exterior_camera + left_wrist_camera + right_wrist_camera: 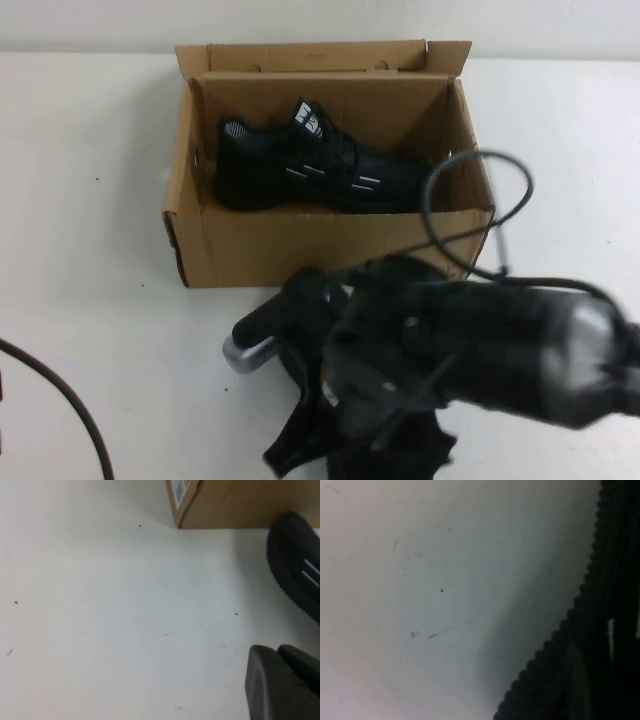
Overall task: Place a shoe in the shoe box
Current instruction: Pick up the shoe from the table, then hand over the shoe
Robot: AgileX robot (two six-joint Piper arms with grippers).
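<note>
Shoe box (pixel 330 245): brown corrugated cardboard, rectangular, sits mid-far on the white table (pixel 90 250), hinged lid flap folded up at the far side. One black knit sneaker (pixel 315 165) lies inside it on its side, toe to the right, heel to the left, white dashes along the side, white-printed tongue label facing up.

Second shoe (pixel 300 330), same black knit, is on the table just near the box's front wall, mostly hidden under the right arm. Silver part of the right gripper pokes out to the left. Left wrist view shows its ribbed edge (pixel 295 570) with white dashes, close to the box corner (pixel 225 502) that carries a printed label. Right wrist view is pressed right against the ribbed, serrated sole edge (pixel 590 630), table beside it.

Right gripper (pixel 330 400): down at the second shoe, near centre of the table, buried under the wrist housing and cable loop. Can't tell how its jaws stand.

Left gripper (pixel 280 680): well up over bare table on the left side, dark matte fingers visible, jaws shut.
</note>
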